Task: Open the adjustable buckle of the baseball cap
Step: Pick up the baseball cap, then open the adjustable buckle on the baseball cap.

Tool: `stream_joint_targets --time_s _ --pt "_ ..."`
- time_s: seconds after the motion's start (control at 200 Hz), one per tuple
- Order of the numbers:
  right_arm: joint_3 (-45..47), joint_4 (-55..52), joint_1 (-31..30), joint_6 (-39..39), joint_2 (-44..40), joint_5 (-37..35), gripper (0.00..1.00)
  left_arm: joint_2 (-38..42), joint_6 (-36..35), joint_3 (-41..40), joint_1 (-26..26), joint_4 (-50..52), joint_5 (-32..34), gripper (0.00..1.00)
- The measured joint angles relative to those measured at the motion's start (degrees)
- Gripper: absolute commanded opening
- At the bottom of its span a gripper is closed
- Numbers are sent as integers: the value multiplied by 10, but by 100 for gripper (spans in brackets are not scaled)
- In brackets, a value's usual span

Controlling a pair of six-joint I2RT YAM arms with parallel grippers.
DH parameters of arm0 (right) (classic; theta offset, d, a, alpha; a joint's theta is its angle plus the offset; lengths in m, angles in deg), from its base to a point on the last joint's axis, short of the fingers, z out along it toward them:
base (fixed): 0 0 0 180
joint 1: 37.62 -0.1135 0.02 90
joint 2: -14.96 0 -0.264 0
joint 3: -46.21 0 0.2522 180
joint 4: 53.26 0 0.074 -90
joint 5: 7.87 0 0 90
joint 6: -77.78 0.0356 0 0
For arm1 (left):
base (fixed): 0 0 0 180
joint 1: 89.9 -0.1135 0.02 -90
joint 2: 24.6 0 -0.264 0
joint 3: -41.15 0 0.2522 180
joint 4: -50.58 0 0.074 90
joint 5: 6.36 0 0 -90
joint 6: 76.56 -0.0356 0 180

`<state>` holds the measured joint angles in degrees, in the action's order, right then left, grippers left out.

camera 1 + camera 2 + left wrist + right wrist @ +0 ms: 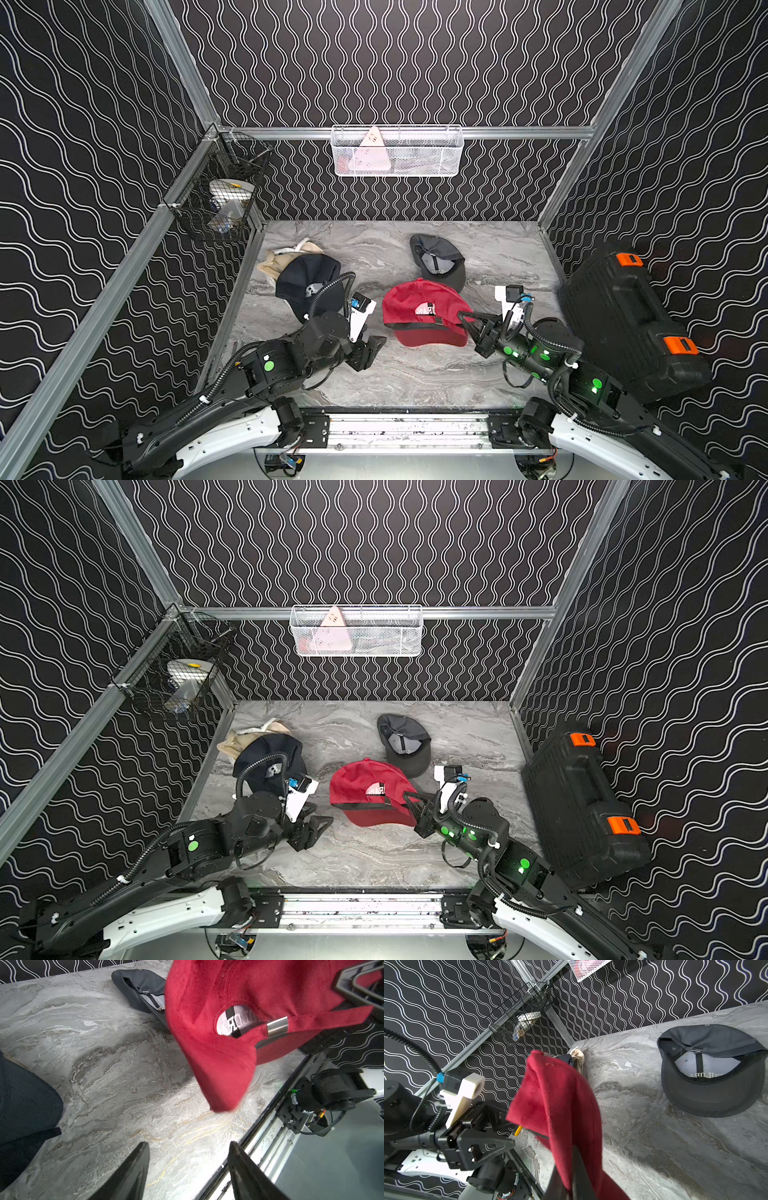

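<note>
The red baseball cap (pixel 419 305) (pixel 365 785) hangs in the air over mid-table, its back opening turned toward the front. Its metal buckle (pixel 277 1025) (pixel 439 321) sits on the red strap (pixel 332 1015). My right gripper (pixel 462 318) (pixel 408 798) is shut on that strap's end, and red fabric (pixel 556 1095) is pinched between its fingers (pixel 580 1169). Left of the cap, clear of it, my left gripper (pixel 372 347) (pixel 320 825) (pixel 189 1144) is open, with only bare table between its fingers.
A grey cap (pixel 440 262) lies upside down behind the red one. A black cap (pixel 303 278) on a beige cap (pixel 286 253) lies at the left. A black case (pixel 623 316) stands on the right; a white basket (pixel 397 151) and a black wire basket (pixel 220 195) hang on the walls.
</note>
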<state>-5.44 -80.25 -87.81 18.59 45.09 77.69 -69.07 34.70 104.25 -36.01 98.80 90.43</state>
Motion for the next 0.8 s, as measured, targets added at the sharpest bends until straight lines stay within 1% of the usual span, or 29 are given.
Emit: stream_joint_targets --time_s 0.16,0.34,0.535,0.801 --pt "-4 -18 0 1 3 0 0 -21 4 10 13 -22 -28 61" --pt "-3 -23 0 16 8 -2 0 -46 10 33 64 -62 -40 62" --pt "1 -19 0 33 26 -2 0 -99 8 56 126 -100 -6 64" --pt "4 -4 0 48 46 -2 0 -178 10 79 171 -152 47 70"
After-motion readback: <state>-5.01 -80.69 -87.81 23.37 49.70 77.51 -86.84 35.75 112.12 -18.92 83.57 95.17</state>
